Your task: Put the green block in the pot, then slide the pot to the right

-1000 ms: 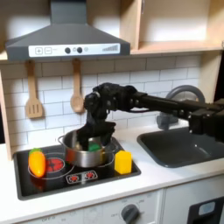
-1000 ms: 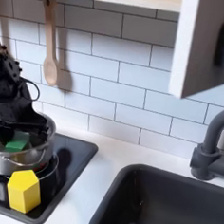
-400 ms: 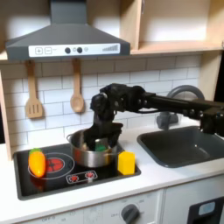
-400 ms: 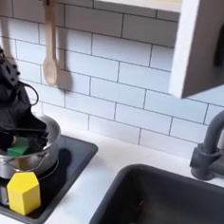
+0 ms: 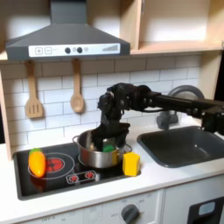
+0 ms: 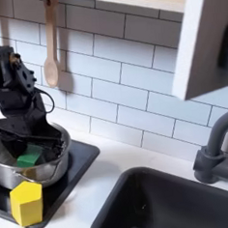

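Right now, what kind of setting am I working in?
Most likely a toy play kitchen rather than a real one. A small black cooktop with printed red burners sits under a range hood, wooden utensils hang on a white tiled wall, and a sink with a faucet sits beside it.

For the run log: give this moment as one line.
phase: sliding pot | green block: inside pot | gripper: at pot rim, jaws unclear | yellow block: beside pot
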`<action>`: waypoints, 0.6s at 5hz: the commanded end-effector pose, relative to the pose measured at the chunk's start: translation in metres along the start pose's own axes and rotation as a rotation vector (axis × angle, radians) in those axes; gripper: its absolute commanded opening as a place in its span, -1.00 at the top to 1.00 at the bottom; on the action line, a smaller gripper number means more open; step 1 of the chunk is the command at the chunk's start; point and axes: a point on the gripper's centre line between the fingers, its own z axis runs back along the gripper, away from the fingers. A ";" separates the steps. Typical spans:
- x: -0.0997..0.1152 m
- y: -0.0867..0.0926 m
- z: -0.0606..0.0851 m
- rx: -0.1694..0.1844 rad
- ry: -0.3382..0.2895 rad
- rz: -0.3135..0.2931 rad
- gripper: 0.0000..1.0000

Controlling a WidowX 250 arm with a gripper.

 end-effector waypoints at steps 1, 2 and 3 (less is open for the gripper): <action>-0.002 -0.012 0.003 0.058 0.087 -0.057 -1.00; 0.002 -0.019 0.012 0.034 0.094 -0.060 -1.00; 0.003 -0.018 0.015 0.045 0.095 -0.057 -1.00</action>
